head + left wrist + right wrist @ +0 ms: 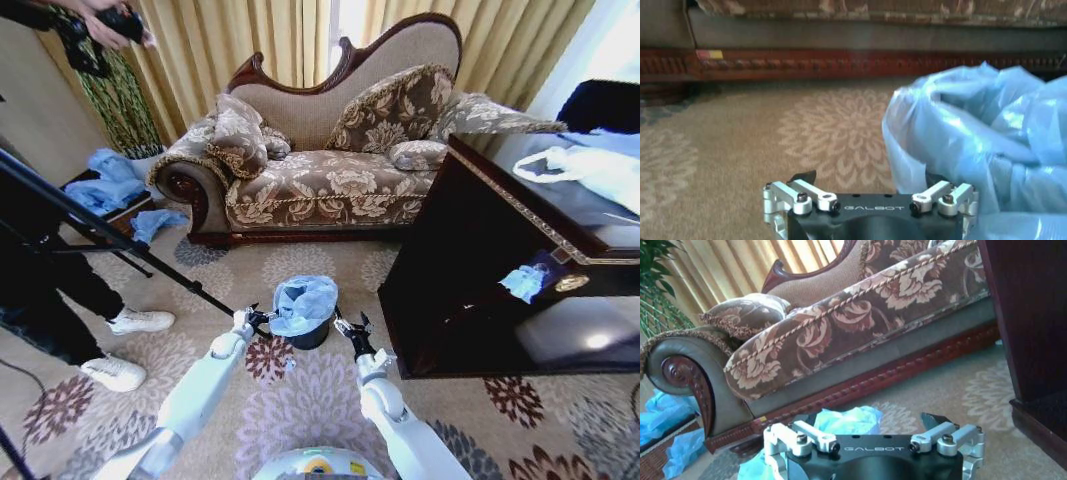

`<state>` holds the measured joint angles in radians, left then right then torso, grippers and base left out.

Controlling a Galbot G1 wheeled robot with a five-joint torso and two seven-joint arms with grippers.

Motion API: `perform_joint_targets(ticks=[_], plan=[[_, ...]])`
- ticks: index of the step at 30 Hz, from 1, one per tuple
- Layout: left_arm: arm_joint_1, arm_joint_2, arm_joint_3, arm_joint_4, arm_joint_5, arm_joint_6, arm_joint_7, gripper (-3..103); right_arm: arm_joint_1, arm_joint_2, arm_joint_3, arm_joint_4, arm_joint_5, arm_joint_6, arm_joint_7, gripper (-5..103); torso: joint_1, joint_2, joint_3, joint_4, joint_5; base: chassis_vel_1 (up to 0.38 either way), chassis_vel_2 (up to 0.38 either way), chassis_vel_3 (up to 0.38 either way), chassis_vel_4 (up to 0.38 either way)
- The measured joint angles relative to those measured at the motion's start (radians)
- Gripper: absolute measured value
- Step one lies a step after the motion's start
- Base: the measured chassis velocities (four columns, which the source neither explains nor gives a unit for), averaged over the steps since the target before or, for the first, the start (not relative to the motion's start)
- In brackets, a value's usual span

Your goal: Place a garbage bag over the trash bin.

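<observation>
Looking at bag [304,301] draped loose over bin [310,335] on the rug btw my grippers, left [258,318] & right [343,323] both spread open, empty; next imo: tug hem down.

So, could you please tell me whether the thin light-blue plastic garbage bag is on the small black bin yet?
Yes: the thin light-blue plastic garbage bag is draped over the small black bin, bunched on top, not pulled smooth.

The garbage bag [303,303] hides most of the trash bin [312,336].
</observation>
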<state>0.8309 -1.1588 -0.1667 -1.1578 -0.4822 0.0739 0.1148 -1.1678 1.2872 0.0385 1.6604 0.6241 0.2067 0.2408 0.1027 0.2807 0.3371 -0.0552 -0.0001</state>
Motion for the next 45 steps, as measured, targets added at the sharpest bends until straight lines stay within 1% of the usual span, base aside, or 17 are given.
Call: perform_joint_targets(ticks=[11, 14, 17, 18, 21, 22, 26, 30, 31, 34, 35, 36, 38, 39, 41, 44, 45], plan=[[0.079, 0.011, -0.063, -0.111, 0.002, 0.004, -0.002, 100, 0.0, 0.002, 0.003, -0.007, 0.0, 0.0, -0.005, 100, 0.0, 0.0, 0.0, 0.0002, 0.0002, 0.0, 0.0, 0.0, 0.0], [0.094, 0.014, -0.083, -0.148, 0.002, 0.021, -0.008, 100, 0.0, -0.002, 0.003, -0.004, 0.002, 0.0, -0.004, 100, 0.0, 0.0, 0.0, 0.0001, 0.0, 0.0, 0.0, 0.0, 0.0], [0.116, 0.024, -0.123, -0.235, -0.002, 0.091, -0.025, 100, 0.0, -0.009, 0.001, 0.009, 0.005, 0.0, 0.001, 100, 0.0, 0.0, 0.0, 0.0, 0.0001, 0.0, 0.0, 0.0, 0.0], [0.116, 0.024, -0.123, -0.235, -0.002, 0.091, -0.025, 100, 0.0, -0.009, 0.001, 0.009, 0.005, 0.0, 0.001, 100, 0.0, 0.0, 0.0, 0.0, 0.0001, 0.0, 0.0, 0.0, 0.0], [0.149, 0.039, -0.176, -0.357, -0.031, 0.185, -0.065, 100, 0.001, -0.015, -0.004, 0.024, 0.006, -0.002, 0.007, 100, 0.0, 0.0, 0.0, 0.0, 0.0006, 0.0, 0.0, 0.0, 0.0], [0.149, 0.039, -0.176, -0.357, -0.031, 0.185, -0.065, 100, 0.001, -0.015, -0.004, 0.024, 0.006, -0.002, 0.007, 100, 0.0, 0.0, 0.0, 0.0, 0.0006, 0.0, 0.0, 0.0, 0.0], [0.193, 0.043, -0.24, -0.458, -0.068, 0.236, -0.099, 100, 0.014, -0.033, -0.017, 0.046, 0.013, -0.009, 0.028, 100, 0.0, 0.0, 0.0, 0.0001, 0.0001, 0.0, 0.0, 0.0, 0.0], [0.256, 0.022, -0.322, -0.562, -0.126, 0.277, -0.184, 100, 0.079, -0.057, -0.071, 0.041, 0.042, -0.029, 0.057, 100, 0.0, 0.0, 0.0, 0.0002, 0.0, 0.0, 0.0, 0.0, 0.0], [0.256, 0.022, -0.322, -0.562, -0.126, 0.277, -0.184, 100, 0.079, -0.057, -0.071, 0.041, 0.042, -0.029, 0.057, 100, 0.0, 0.0, 0.0, 0.0002, 0.0, 0.0, 0.0, 0.0, 0.0], [0.302, 0.002, -0.364, -0.653, -0.153, 0.321, -0.296, 100, 0.14, -0.062, -0.144, 0.017, 0.069, -0.044, 0.086, 102, 0.0, 0.0, 0.0, 0.0001, -0.0003, 0.0, 0.0, 0.0, 0.0], [0.302, 0.002, -0.364, -0.653, -0.153, 0.321, -0.296, 100, 0.14, -0.062, -0.144, 0.017, 0.069, -0.044, 0.086, 102, 0.0, 0.0, 0.0, 0.0001, -0.0003, 0.0, 0.0, 0.0, 0.0], [0.316, -0.001, -0.372, -0.688, -0.165, 0.343, -0.347, 100, 0.163, -0.065, -0.181, 0.017, 0.085, -0.052, 0.111, 99, 0.0, 0.0, 0.0, 0.0002, 0.0004, 0.0, 0.0, 0.0, 0.0], [0.34, 0.002, -0.381, -0.75, -0.206, 0.381, -0.445, 100, 0.21, -0.071, -0.246, 0.028, 0.123, -0.074, 0.151, 91, 0.0, 0.0, 0.0, 0.0, -0.0003, 0.0, 0.0, 0.0, 0.0], [0.34, 0.002, -0.381, -0.75, -0.206, 0.381, -0.445, 100, 0.21, -0.071, -0.246, 0.028, 0.123, -0.074, 0.151, 91, 0.0, 0.0, 0.0, 0.0, -0.0003, 0.0, 0.0, 0.0, 0.0], [0.369, 0.019, -0.398, -0.804, -0.234, 0.395, -0.489, 100, 0.273, -0.068, -0.309, 0.02, 0.155, -0.09, 0.174, 84, 0.0, 0.0, 0.0, 0.0, 0.0001, 0.0, 0.0, 0.0, 0.0], [0.396, 0.03, -0.424, -0.84, -0.242, 0.401, -0.493, 100, 0.344, -0.05, -0.351, -0.016, 0.171, -0.102, 0.182, 80, 0.0, 0.0, 0.0, 0.0001, 0.0, 0.0, 0.0, 0.0, 0.0], [0.412, 0.033, -0.44, -0.857, -0.247, 0.405, -0.491, 100, 0.378, -0.039, -0.367, -0.037, 0.176, -0.107, 0.185, 76, 0.0, 0.0, 0.0, -0.0001, 0.0, 0.0, 0.0, 0.0, 0.0]])
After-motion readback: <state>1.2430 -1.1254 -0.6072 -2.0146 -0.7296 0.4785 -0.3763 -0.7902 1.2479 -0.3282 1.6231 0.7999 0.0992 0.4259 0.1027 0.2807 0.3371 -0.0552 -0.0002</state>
